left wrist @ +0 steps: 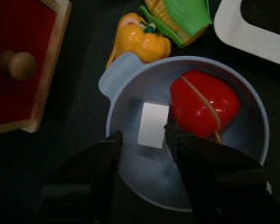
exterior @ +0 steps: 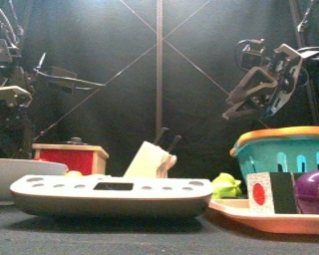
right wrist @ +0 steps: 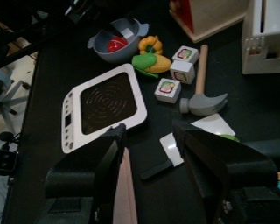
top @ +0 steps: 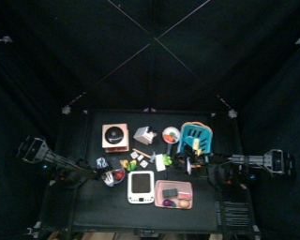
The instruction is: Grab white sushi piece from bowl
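Sushi, a small white rectangular block (left wrist: 154,125) at nine o'clock in the round blue bowl (left wrist: 241,87), looks light, rigid; the released left gripper (left wrist: 150,144) should pinch its long sides.

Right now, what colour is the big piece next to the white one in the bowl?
Red, glossy, with a thin pale line, beside the white piece in the bowl. Left wrist view shows it best.

The table (top: 142,178) is being viewed from high above, small at mid-frame. It is being looked across level from its front edge, the white device (exterior: 109,195) looming near. The bowl (left wrist: 195,131) is being framed closely from the left wrist; bowl (right wrist: 116,40) and device (right wrist: 105,103) are being shared with the right wrist view.
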